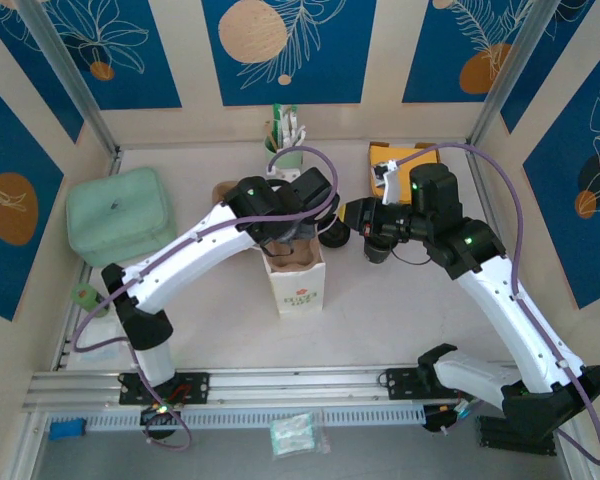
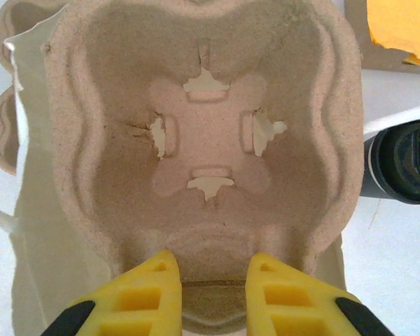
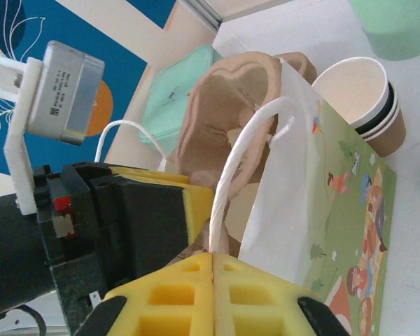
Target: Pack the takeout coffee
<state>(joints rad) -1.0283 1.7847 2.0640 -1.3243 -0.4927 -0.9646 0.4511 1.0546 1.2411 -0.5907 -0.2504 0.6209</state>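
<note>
A white table carries everything, boxed in by beige walls with blue leaf-print panels, and a metal rail runs along its near edge. At the table's middle stands a smooth white paper bag with a cartoon print on one side. A rough grey-brown pulp carrier with a four-lobed well sits in the bag's mouth. My left claw pinches the carrier's middle between its yellow pads. My right claw is pressed together on the bag's thin white cord handle, which loops up from the bag's rim. The takeout coffee stands on the table just beside the bag's far right corner, between my two claws, its round black lid facing up. Lidless nested cups stand near the bag. A soft mint case lies toward the left edge, well apart. A dark cup and an orange package sit between the bag and the right edge.
</note>
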